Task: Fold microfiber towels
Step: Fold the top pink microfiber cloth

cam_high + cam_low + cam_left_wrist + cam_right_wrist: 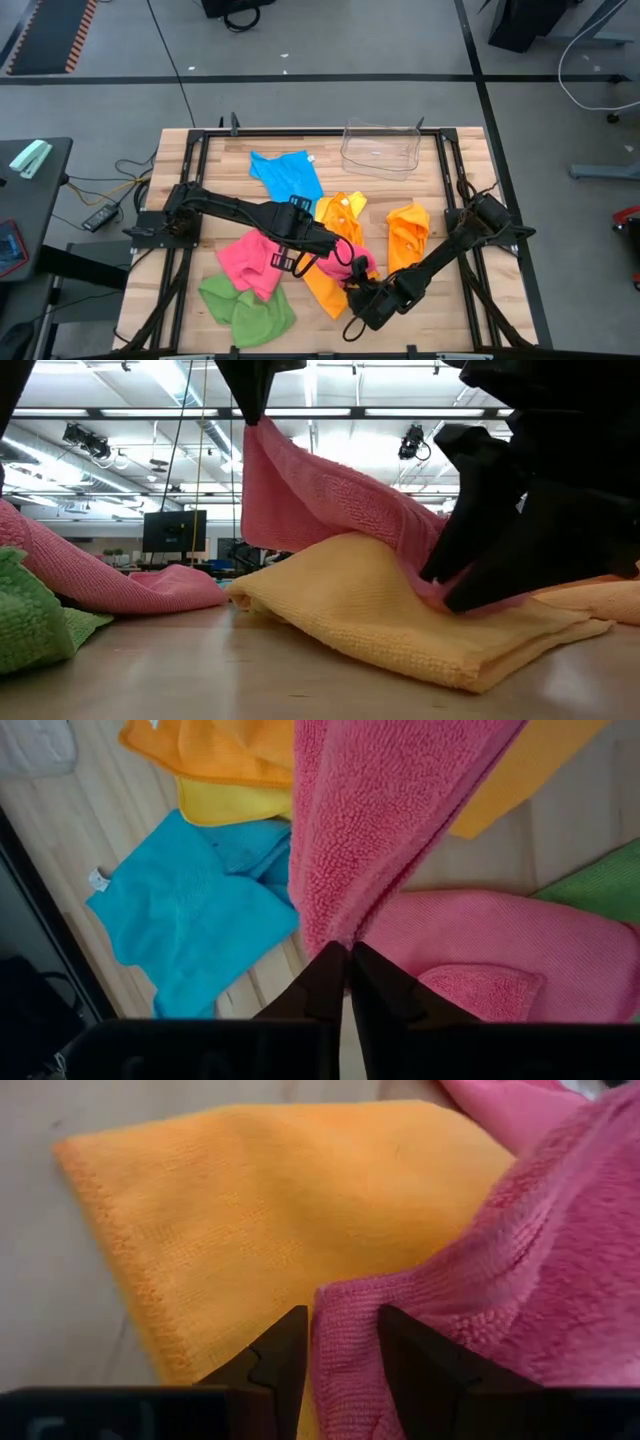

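My left gripper hangs above the table's middle, shut on a pink towel. The towel slopes down from it to my right gripper, which is low over a yellow-orange towel and closing on the pink towel's lower end. More pink cloth lies on the table to the left; I cannot tell whether it is the same towel. A blue towel, an orange towel and a green towel lie crumpled around them. My left gripper pinches the pink towel's top end between its two fingers, which point steeply down. That end is lifted clear and the cloth hangs below it, sloping toward my right gripper. My right gripper is closing on an edge of the pink towel's lower end between its two fingers. The fingers slant down from the table's right side. This end lies low on the yellow-orange towel.
A clear plastic bin stands at the far edge, right of the middle. The green towel is bunched near the front left. Bare wood shows at the table's near right and far left.
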Controlling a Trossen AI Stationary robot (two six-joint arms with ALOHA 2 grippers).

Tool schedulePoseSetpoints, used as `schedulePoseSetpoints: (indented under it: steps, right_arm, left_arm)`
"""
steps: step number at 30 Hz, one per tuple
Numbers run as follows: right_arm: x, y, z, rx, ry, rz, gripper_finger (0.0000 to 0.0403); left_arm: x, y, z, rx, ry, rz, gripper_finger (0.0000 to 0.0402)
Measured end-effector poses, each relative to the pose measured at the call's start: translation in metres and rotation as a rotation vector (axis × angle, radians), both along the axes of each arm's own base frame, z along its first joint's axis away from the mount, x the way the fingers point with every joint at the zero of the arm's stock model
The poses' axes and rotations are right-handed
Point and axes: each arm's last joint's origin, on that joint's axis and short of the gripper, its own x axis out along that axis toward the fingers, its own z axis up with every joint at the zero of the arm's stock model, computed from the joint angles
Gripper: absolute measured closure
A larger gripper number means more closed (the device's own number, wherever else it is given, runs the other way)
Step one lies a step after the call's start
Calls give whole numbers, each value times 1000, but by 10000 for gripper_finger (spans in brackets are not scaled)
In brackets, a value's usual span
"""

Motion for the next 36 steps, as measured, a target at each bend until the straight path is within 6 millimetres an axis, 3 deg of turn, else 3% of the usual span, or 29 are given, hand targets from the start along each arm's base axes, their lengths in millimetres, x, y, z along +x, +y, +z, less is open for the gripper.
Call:
schedulePoseSetpoints:
  steps: [5, 10, 14, 21, 27, 36]
  right_arm:
    - [1, -1, -1, 40, 26, 12, 344]
    - [1, -1, -1, 57, 43, 31, 395]
    - [-2, 3, 0, 77, 60, 54, 398]
    - [-16, 19, 20, 108, 26, 115, 399]
    - [-29, 26, 35, 168, 59, 180, 400]
    - [-18, 17, 14, 306, 208, 182, 400]
  left_arm:
    - [0, 0, 0, 0, -1, 6, 390]
    - [0, 0, 0, -1, -2, 7, 377]
    - [0, 0, 0, -1, -2, 7, 374]
    - [0, 0, 0, -1, -1, 7, 390]
    - [0, -1, 0, -6, -2, 12, 374]
    - [-3, -15, -1, -27, -12, 6, 390]
